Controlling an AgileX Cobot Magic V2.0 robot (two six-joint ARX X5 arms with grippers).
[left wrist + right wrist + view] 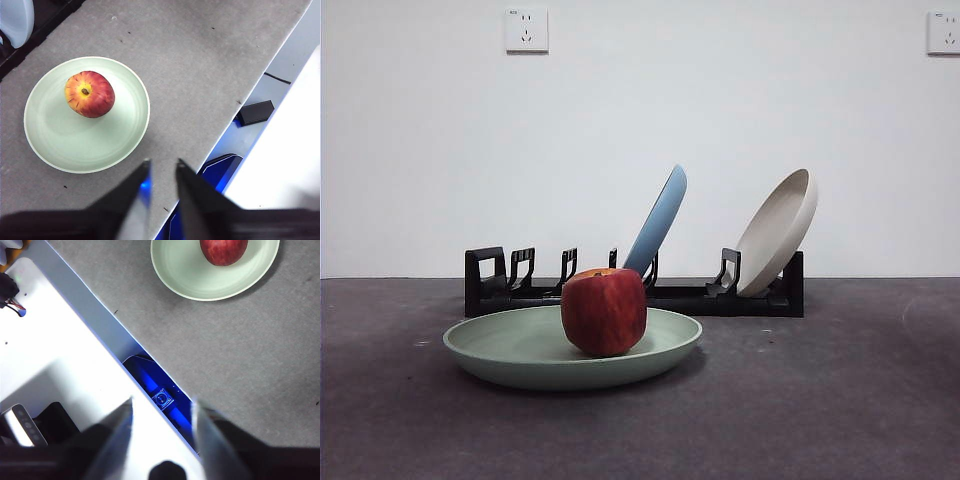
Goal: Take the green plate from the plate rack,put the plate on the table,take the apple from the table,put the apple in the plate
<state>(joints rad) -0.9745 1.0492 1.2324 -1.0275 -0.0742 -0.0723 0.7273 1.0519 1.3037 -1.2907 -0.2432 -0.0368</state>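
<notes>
The wide, shallow pale sage-green plate [535, 352] lies flat on the dark grey mottled table [840, 400], just in front of the long low black plate rack [760, 297]. The blocky red apple [604, 311] w/ orange-yellow top sits upright inside the plate, somewhat off centre.

In the rack, a light blue plate [658, 220] leans in a mid slot and a cream-white plate [778, 231] leans at one end; the slots on the other end hold nothing.

Left gripper [161, 162] hangs high over the table edge, near the green plate's rim but apart from it, jaws slightly parted, nothing between them. Right gripper [162, 402] hangs over the table's edge well apart from the plate, jaws about half open, holding nothing. Neither arm shows in the front view.
</notes>
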